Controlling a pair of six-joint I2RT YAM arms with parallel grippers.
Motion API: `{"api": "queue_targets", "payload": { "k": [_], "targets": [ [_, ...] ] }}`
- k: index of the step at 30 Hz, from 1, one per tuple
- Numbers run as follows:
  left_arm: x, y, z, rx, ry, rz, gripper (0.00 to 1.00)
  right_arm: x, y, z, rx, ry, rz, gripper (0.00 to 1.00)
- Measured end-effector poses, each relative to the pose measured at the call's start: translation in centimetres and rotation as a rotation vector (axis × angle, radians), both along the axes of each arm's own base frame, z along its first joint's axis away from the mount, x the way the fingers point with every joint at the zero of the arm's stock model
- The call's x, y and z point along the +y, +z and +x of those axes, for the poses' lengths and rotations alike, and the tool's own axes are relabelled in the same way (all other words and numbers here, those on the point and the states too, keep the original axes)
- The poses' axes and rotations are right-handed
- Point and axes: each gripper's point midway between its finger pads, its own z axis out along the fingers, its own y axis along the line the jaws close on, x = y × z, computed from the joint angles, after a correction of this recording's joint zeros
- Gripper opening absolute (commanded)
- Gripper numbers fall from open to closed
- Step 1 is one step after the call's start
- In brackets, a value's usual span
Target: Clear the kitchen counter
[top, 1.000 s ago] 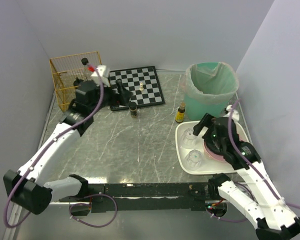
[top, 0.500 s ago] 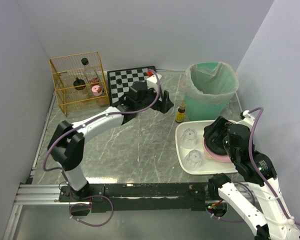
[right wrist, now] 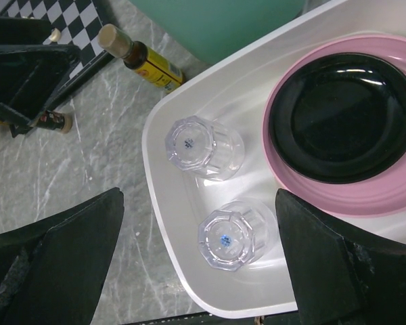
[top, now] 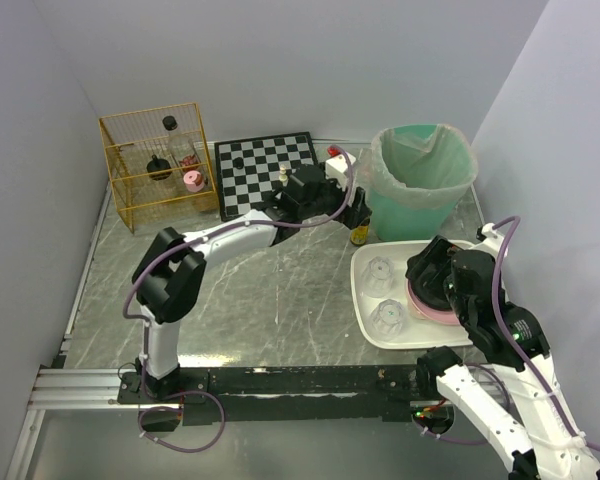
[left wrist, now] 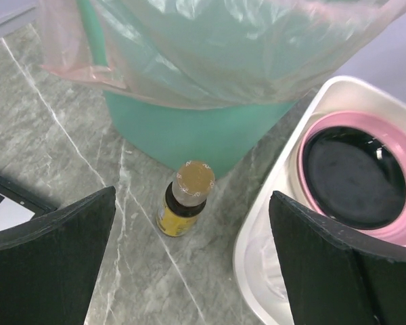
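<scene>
Worktop [top: 260,290] partly clear: glasses [right wrist: 203,145], plate [right wrist: 345,115] on tray [right wrist: 155,169]; yellow bottle [left wrist: 184,203] left beside bin [top: 425,190]; left tool [left wrist: 193,198] spread wide over it, right tool [right wrist: 199,196] wide too, both empty

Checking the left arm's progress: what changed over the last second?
The left gripper swung right from the chessboard to the small yellow bottle beside the bin, fingers open and empty. The right gripper drew back slightly over the tray. Tray contents unchanged.

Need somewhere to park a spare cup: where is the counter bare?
Bare: the counter middle, between the left arm and the tray; also in front of the wire basket. Crowded: around the bottle between bin, tray and chessboard.
</scene>
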Motion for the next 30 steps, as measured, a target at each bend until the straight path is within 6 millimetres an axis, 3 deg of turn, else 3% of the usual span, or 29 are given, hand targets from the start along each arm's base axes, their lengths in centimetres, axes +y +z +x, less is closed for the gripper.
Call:
{"api": "queue_targets", "payload": {
  "k": [9,19,30],
  "targets": [
    [-1.9,-4.1,0.1,0.000,-0.011,0.082,0.99,0.0,-0.5,0.0,0.013,0.002,-0.003,1.00],
    [-2.9,-6.6,1.1,-0.011,0.018,0.158,0.99,0.2,-0.6,-0.1,0.017,0.014,0.000,1.00],
    [-3.2,-9.7,0.9,-0.005,0.028,0.254,0.74,0.6,-0.7,0.1,0.015,0.036,0.005,1.00]
  ]
}}
